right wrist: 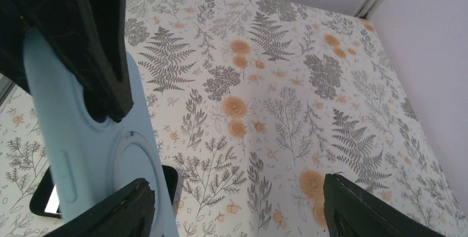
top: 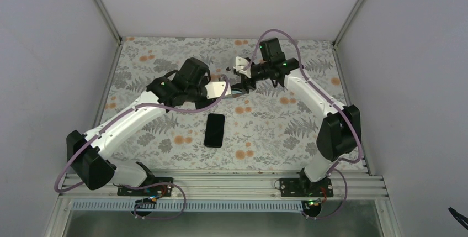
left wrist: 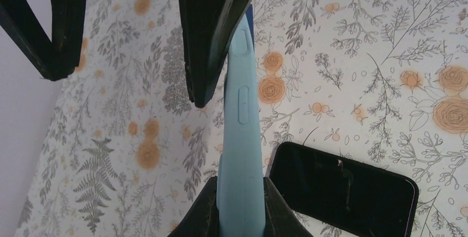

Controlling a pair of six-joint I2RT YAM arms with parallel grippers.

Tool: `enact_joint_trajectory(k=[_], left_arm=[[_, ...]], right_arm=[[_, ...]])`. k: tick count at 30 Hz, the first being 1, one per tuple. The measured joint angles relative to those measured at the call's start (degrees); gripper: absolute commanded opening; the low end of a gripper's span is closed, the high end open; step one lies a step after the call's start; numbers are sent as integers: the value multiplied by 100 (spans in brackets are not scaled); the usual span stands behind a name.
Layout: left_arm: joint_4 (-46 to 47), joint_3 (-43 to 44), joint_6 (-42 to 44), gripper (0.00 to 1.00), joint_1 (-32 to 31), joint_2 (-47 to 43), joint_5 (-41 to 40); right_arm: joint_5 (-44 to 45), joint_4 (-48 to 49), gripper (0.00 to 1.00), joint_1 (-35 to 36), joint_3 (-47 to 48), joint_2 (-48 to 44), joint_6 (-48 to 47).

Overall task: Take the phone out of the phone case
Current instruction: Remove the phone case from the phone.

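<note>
The left gripper (left wrist: 240,206) is pinched narrow on the edge of the light-blue phone case (left wrist: 240,132), holding it edge-up above the floral table cover (top: 165,60). The black phone (top: 214,130) lies flat on the cover below, out of the case and near the middle. The right gripper (right wrist: 237,182) stands wide beside the case; one finger (right wrist: 124,212) is against it, gripping nothing.
</note>
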Motion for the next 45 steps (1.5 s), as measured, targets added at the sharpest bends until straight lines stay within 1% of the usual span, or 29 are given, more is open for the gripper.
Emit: enact_joint_trajectory(k=[5, 8, 16, 20, 25, 37, 45], left_arm=[[-72, 131, 39, 2, 7, 0, 92], [35, 101, 76, 2, 24, -7, 120], [264, -11, 129, 2, 203, -168, 81], [326, -11, 127, 2, 210, -216, 107], [310, -11, 125, 2, 210, -216, 219], [306, -11, 122, 2, 210, -216, 308], [278, -11, 122, 2, 210, -214, 391]], right_arm=[[-149, 164, 79, -63, 2, 15, 13], [-181, 197, 79, -203, -116, -138, -9], [-297, -310, 78, -931, -494, -708, -361], [-341, -457, 78, -1145, -732, -892, -525], [-354, -435, 77, -1174, -966, -909, -549], [-345, -103, 76, -1174, -953, -546, -501], [-328, 31, 76, -1174, -909, -540, -463]])
